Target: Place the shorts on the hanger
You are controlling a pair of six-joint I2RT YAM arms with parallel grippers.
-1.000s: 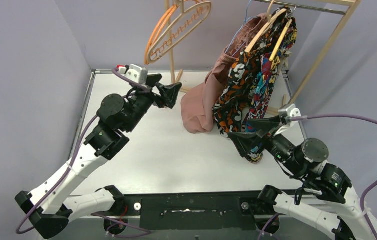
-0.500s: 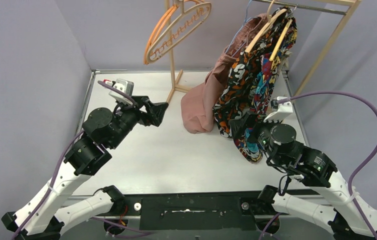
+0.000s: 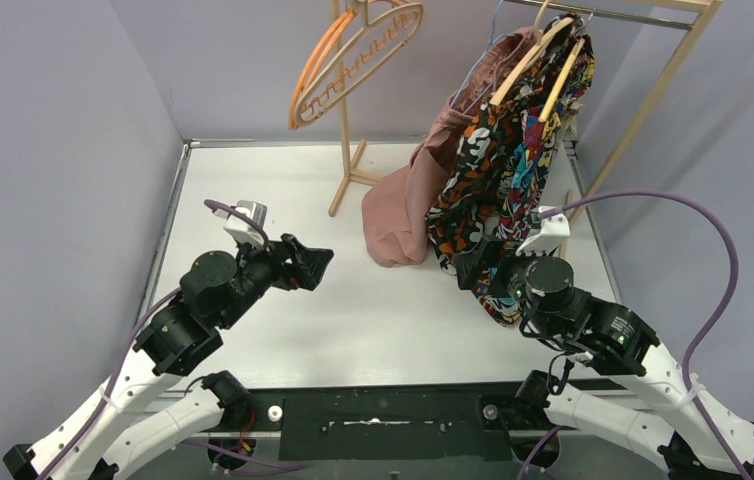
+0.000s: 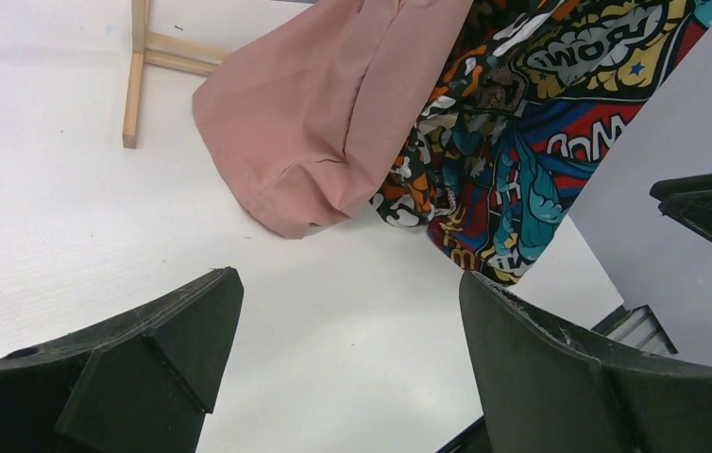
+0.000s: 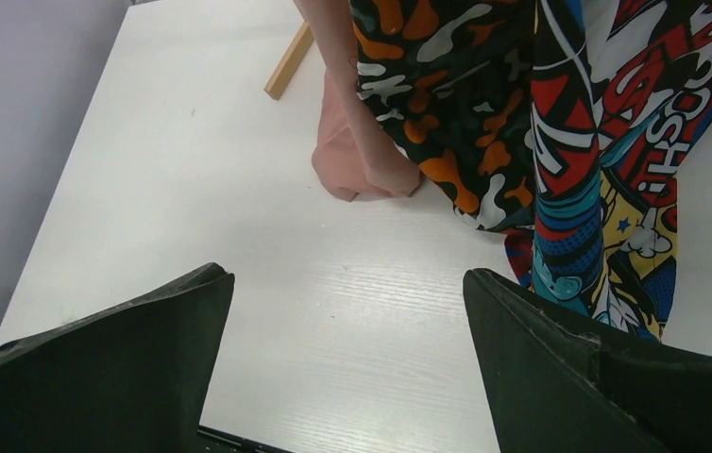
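The dusty-pink shorts (image 3: pixel 401 212) hang from the rail at the back right, with their lower end resting on the table. The thin light-blue wire hanger (image 3: pixel 473 72) shows along their top edge. My left gripper (image 3: pixel 315 266) is open and empty, well above the table and well to the left of the shorts. My right gripper (image 3: pixel 475 266) is open and empty, in front of the patterned garment (image 3: pixel 508 160). The shorts also show in the left wrist view (image 4: pixel 324 123), beyond the open gripper (image 4: pixel 352 330). They show again in the right wrist view (image 5: pixel 357 156), beyond that open gripper (image 5: pixel 347 321).
A wooden stand (image 3: pixel 343 150) at the back holds an orange hanger and a pale wooden one (image 3: pixel 358 55). Pale wooden hangers (image 3: pixel 528 60) carry the patterned garment, which also shows in both wrist views (image 4: pixel 522 142) (image 5: pixel 569 123). The rack's slanted leg (image 3: pixel 643 110) stands at the right.
The left arm has drawn back toward the near edge. The left gripper moved away from the stand, and the right gripper moved down in front of the patterned garment. The shorts have not moved.
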